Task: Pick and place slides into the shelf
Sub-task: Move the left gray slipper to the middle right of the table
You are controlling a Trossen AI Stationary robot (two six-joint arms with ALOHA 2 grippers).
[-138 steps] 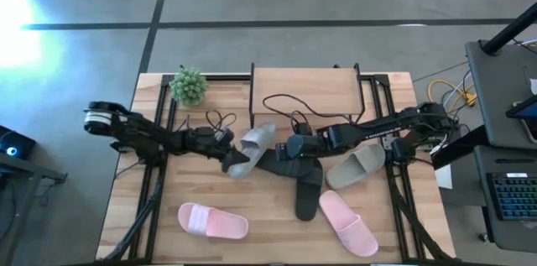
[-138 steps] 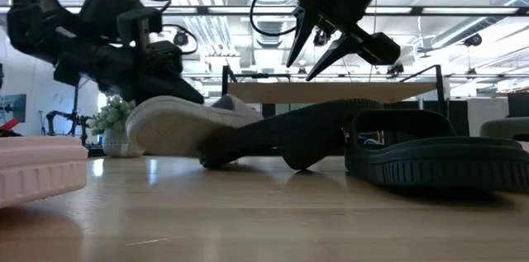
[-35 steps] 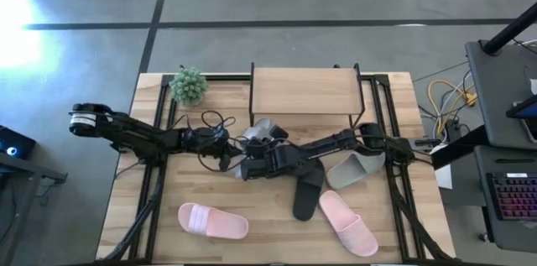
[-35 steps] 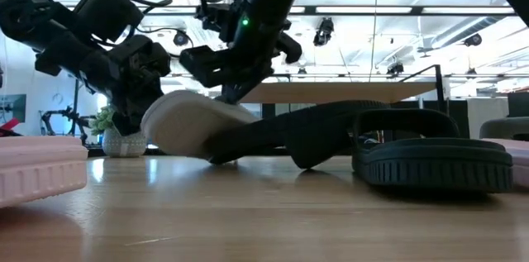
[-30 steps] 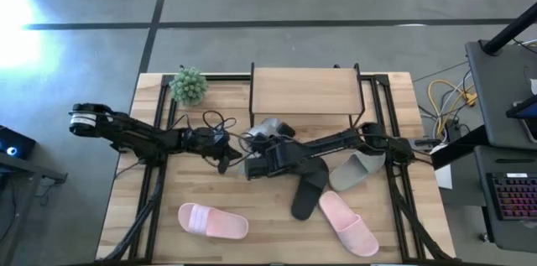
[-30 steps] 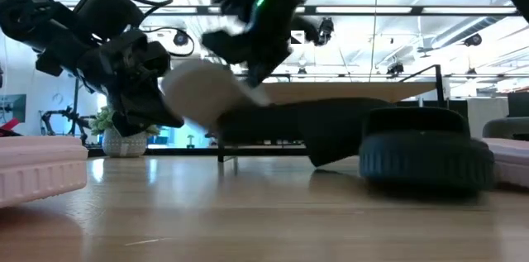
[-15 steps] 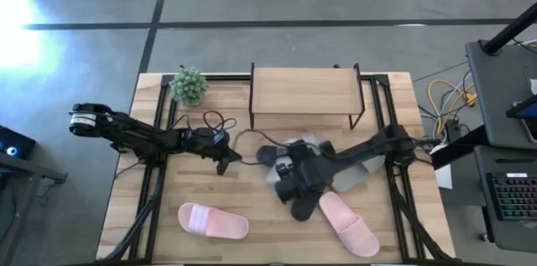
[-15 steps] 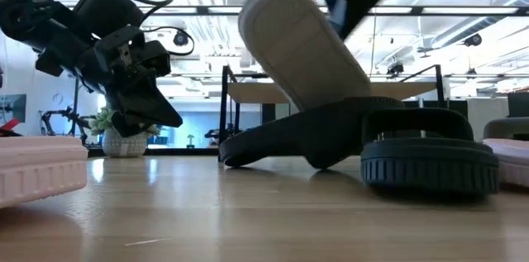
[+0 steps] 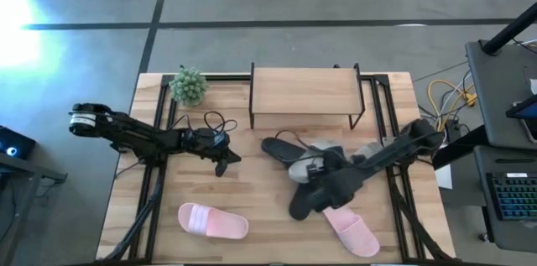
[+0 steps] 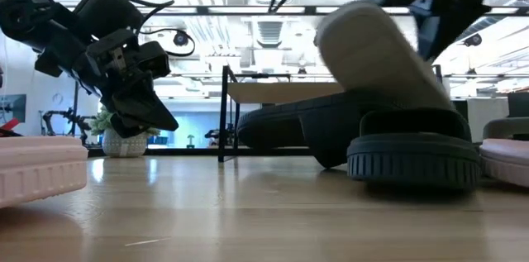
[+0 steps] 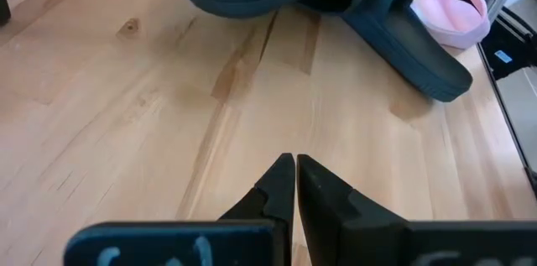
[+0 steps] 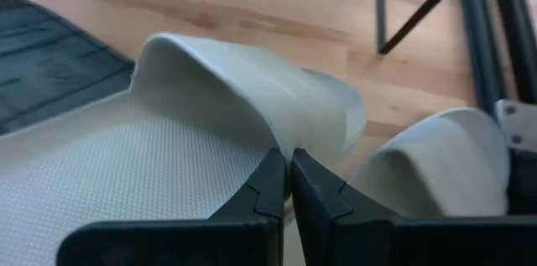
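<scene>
Overhead, right gripper pinches the pale slide aloft; left gripper hovers, jaws closed.

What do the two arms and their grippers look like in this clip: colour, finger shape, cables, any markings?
Both arms are dark, slim and jointed, with loose black cables looping off them. The left arm has a pale ring at its outer end. The left gripper and right gripper each have two black fingers tapering to points. No readable markings show.

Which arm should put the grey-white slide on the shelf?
Right: its gripper is shut on the grey-white slide's strap, lifted near the shelf. Left gripper is shut, empty.
</scene>
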